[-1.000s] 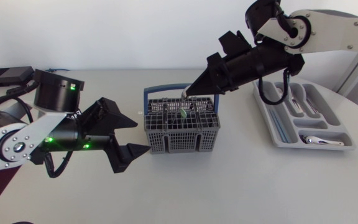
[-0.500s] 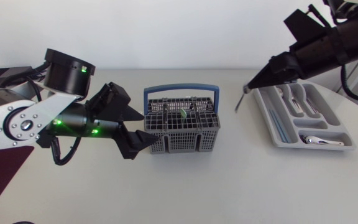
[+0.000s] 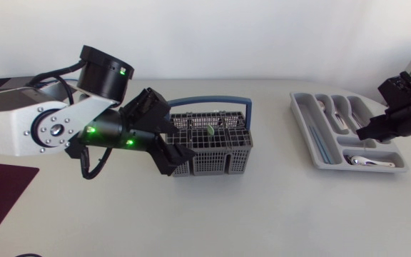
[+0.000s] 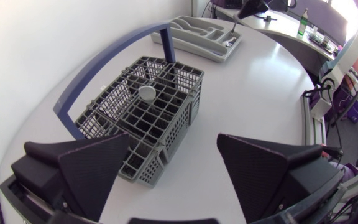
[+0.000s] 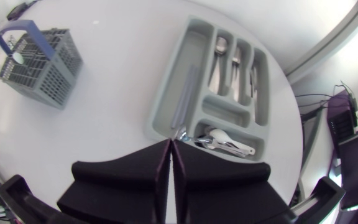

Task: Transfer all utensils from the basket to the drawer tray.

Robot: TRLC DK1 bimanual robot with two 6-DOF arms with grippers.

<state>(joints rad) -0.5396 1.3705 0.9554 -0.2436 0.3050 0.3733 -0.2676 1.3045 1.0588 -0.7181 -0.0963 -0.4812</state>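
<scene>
In the basket (image 3: 212,163) at frame centre one spoon (image 3: 210,130) stands upright (light, stiff, probably slick), best pinched by its exposed head, with the left gripper (image 3: 180,135) spread beside it and the right gripper (image 3: 361,134) pinching a thin utensil (image 4: 233,28) over the tray (image 3: 303,125) at right.

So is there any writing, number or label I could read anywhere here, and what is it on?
None can be read. The basket, the drawer tray and the right hand, shut on a utensil, bear no legible print; the left arm shows only green lights, no signs.
</scene>
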